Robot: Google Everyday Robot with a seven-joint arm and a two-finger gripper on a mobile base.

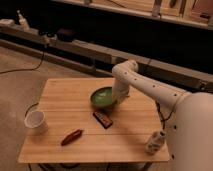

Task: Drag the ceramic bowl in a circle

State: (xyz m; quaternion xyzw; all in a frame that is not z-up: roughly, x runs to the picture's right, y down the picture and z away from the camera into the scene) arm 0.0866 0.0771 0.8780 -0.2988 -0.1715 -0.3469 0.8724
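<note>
The ceramic bowl (102, 97) is round, shallow and glossy green, resting near the middle of the wooden table (65, 92). My white arm comes in from the right and bends down over it. The gripper (117, 100) sits at the bowl's right rim, touching or just inside it. The arm's last link hides the rim there.
A white cup (36, 121) stands at the table's left front edge. A dark rectangular object (102, 119) lies just in front of the bowl, a red-brown object (72, 137) nearer the front, and a pale bottle-like object (155, 142) at the right front corner. Shelving runs behind.
</note>
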